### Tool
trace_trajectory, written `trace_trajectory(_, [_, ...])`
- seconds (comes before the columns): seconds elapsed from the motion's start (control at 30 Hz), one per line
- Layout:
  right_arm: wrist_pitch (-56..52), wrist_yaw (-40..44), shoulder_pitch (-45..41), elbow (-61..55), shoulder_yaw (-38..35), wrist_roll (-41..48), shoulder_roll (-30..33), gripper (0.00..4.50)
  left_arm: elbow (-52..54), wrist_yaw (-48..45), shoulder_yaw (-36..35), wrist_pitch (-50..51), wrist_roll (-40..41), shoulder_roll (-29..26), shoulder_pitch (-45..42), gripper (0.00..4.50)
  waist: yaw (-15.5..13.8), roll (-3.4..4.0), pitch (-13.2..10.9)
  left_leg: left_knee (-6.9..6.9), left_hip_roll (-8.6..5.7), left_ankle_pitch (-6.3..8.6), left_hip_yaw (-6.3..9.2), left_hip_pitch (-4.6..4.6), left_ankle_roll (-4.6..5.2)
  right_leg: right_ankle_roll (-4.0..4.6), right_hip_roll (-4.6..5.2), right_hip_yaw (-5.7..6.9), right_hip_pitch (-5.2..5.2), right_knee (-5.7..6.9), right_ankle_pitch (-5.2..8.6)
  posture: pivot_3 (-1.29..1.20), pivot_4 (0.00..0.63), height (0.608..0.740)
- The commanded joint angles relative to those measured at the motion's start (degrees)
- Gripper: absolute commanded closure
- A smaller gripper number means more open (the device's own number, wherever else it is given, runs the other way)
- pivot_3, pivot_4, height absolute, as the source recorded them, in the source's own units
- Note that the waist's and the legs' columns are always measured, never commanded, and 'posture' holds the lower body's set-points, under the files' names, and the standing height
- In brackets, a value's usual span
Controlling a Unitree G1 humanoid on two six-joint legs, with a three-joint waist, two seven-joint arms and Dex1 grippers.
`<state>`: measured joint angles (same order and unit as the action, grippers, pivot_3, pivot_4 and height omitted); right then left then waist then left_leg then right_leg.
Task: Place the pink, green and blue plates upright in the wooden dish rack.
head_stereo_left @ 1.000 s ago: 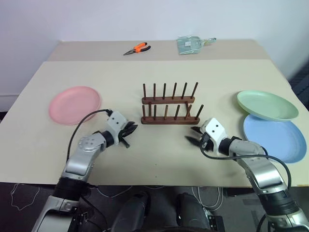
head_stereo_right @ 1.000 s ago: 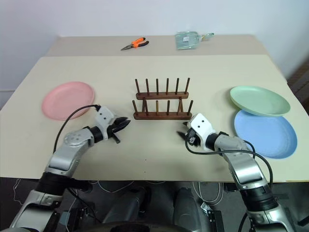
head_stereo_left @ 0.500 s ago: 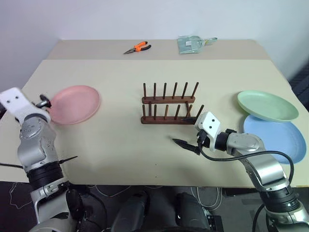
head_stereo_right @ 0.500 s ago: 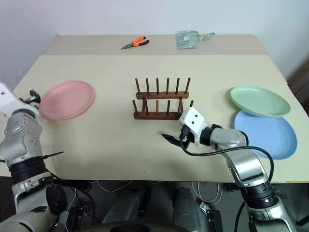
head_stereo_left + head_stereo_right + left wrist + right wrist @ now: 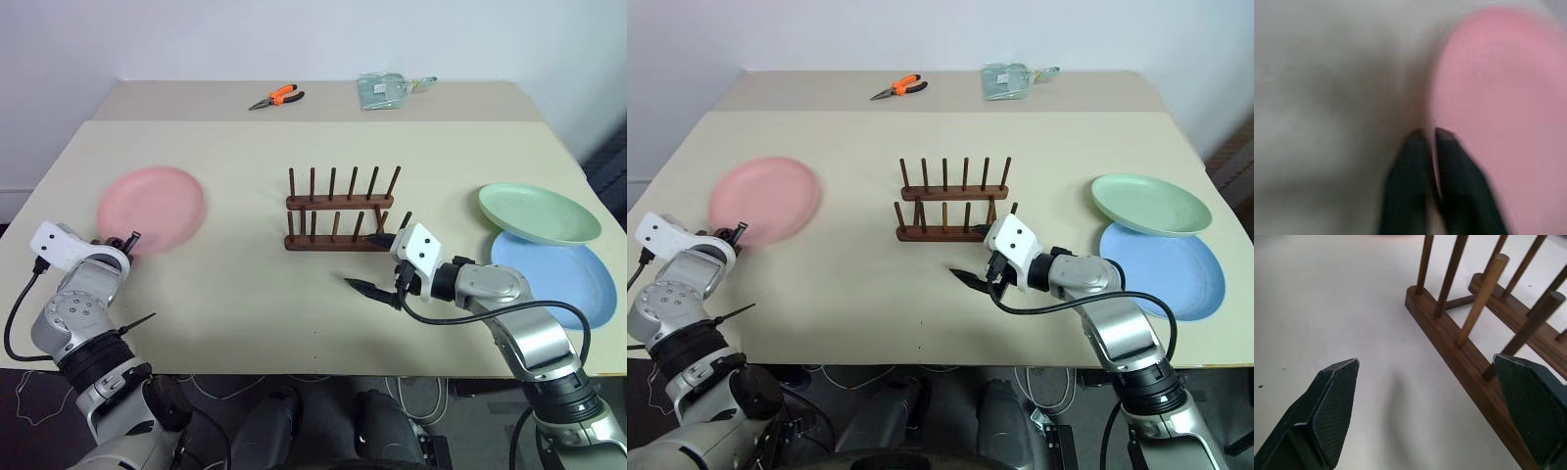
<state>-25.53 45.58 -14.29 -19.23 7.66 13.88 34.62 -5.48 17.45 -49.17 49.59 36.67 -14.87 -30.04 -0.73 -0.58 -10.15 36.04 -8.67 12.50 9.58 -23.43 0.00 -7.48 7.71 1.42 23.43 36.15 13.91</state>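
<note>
Left gripper (image 5: 1426, 134) reaches out low, fingers pinched on the pink plate's (image 5: 152, 208) near rim. Right gripper (image 5: 377, 264) hovers forearm-level, fingers spread wide and empty, beside the wooden dish rack (image 5: 341, 227).

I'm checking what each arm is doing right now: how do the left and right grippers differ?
The left gripper has its fingers pinched shut on the rim of the pink plate; the right gripper stands wide open and holds nothing. The left sits at the table's left edge, while the right hovers just in front of the wooden dish rack. Both have two black fingers.
</note>
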Motion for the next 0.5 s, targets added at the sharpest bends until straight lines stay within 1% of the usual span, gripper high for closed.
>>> trace_trajectory(0.03, [-1.15, -0.14, -0.90, -2.09, -2.48, 1.79, 0.38, 0.00, 1.21, -3.31, 3.41, -1.37, 0.38, -2.05, -0.65, 4.46, -0.03, 0.00, 0.00, 0.00, 0.00, 0.00, 0.00, 0.00, -0.01, 0.00, 0.00, 0.00, 0.00, 0.00, 0.00, 0.00, 0.150, 0.738])
trace_trajectory(0.13, [0.16, -1.01, -3.79, -3.52, -2.49, -0.15, 1.18, 0.00, 5.69, -10.30, 11.09, -6.66, -1.97, -3.56, -1.15, 4.46, -0.07, -0.01, -0.01, 0.00, 0.00, -0.01, 0.00, 0.00, 0.01, 0.01, 0.00, 0.00, 0.00, -0.01, -0.01, 0.00, 0.150, 0.738])
trace_trajectory(0.23, [3.40, -1.70, -11.30, -4.66, -0.77, -3.53, 0.70, 0.00, 11.11, -16.13, 20.78, -10.14, -4.16, -4.85, -5.19, 4.46, -0.04, -0.09, -0.11, 0.04, 0.00, 0.00, -0.02, -0.08, -0.04, 0.07, -0.01, 0.00, 0.05, -0.02, -0.04, 0.00, 0.150, 0.738])
trace_trajectory(0.27, [4.24, -1.74, -12.99, -4.56, -0.28, -4.37, 0.48, 0.00, 11.88, -16.92, 22.62, -10.68, -4.60, -4.97, -6.20, 4.46, -0.08, -0.12, -0.13, 0.05, 0.00, -0.01, -0.02, -0.09, -0.07, 0.08, -0.01, 0.00, 0.06, -0.02, -0.05, 0.00, 0.150, 0.738])
trace_trajectory(0.33, [7.50, -2.52, -17.30, -3.01, 1.81, -8.04, -0.15, 0.00, 13.27, -17.26, 26.24, -10.70, -4.95, -4.06, -9.68, 4.46, -0.05, -0.17, -0.12, 0.05, 0.00, -0.01, -0.01, -0.09, -0.11, 0.09, -0.01, 0.02, 0.03, -0.04, -0.06, 0.00, 0.150, 0.738])
trace_trajectory(0.4, [12.49, -4.50, -22.24, 0.40, 5.16, -14.21, -0.89, 0.00, 14.89, -18.61, 31.57, -10.88, -6.40, -3.31, -13.14, 4.46, 0.09, -0.16, -0.11, 0.02, 0.00, -0.04, -0.03, -0.09, -0.07, 0.08, 0.00, 0.01, 0.02, -0.09, -0.06, 0.00, 0.150, 0.738])
trace_trajectory(0.43, [15.28, -5.62, -24.29, 2.49, 6.98, -17.80, -0.94, 0.00, 15.47, -18.79, 33.55, -10.78, -6.66, -2.50, -14.58, 4.46, 0.24, -0.16, -0.11, 0.01, 0.00, -0.14, -0.04, -0.08, -0.20, 0.07, 0.00, 0.01, 0.03, -0.09, -0.06, 0.00, 0.150, 0.738])
trace_trajectory(0.5, [20.10, -7.61, -26.98, 6.51, 9.78, -23.86, -0.79, 0.00, 16.16, -18.74, 36.02, -10.67, -7.00, -0.89, -16.50, 4.46, 0.34, -0.16, -0.11, -0.01, 0.00, -0.18, -0.08, -0.07, -0.33, 0.07, 0.00, -0.01, 0.05, -0.07, -0.06, 0.00, 0.150, 0.738])
